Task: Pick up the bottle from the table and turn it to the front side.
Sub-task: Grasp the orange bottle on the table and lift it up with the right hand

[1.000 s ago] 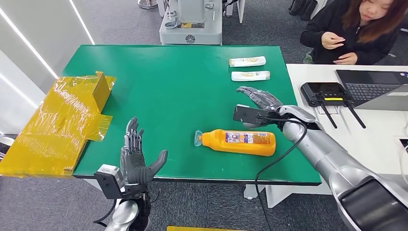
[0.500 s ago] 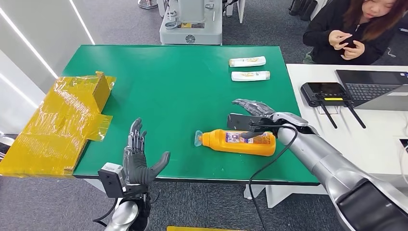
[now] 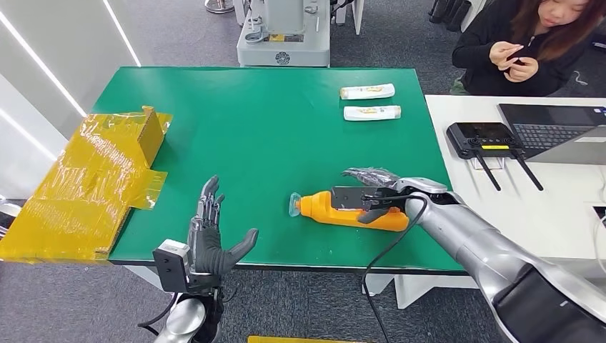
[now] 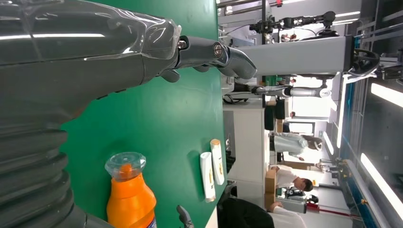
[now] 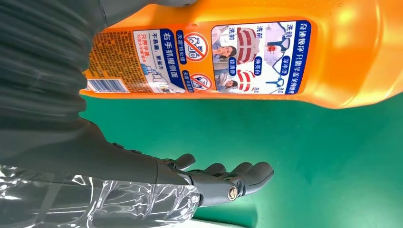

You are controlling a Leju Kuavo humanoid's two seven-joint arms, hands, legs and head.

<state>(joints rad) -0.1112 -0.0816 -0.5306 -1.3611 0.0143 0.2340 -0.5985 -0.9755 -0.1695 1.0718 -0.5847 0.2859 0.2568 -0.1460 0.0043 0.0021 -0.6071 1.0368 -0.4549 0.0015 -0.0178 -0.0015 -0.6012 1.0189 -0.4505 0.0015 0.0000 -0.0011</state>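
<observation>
We take the orange bottle as our landmark: it lies on its side on the green table, clear cap pointing toward our left hand, the printed instruction label facing up and into the right wrist camera. That label looks like the back panel, so we judge the turn to the front is not yet done.

Our right hand hangs directly over the bottle's body, on the side away from the cap. Its fingers are spread apart and extended past the far flank of the bottle; in the right wrist view green table shows between them and the orange wall, so we judge nothing is gripped. Whether the palm touches the bottle's top we cannot tell.

Our left hand stands well apart from the bottle, beyond its cap end at the table's near edge, palm upright and fingers apart, holding nothing.

Risks from here: the bottle is smooth, rounded and glossy, so closing from above with the thumb poorly placed could squirt it sideways or roll it toward the near edge. Gripping far from the cap may let the heavy body sag or spin in our fingers during the turn. The two white tubes, well beyond the bottle, pose no obstacle.
</observation>
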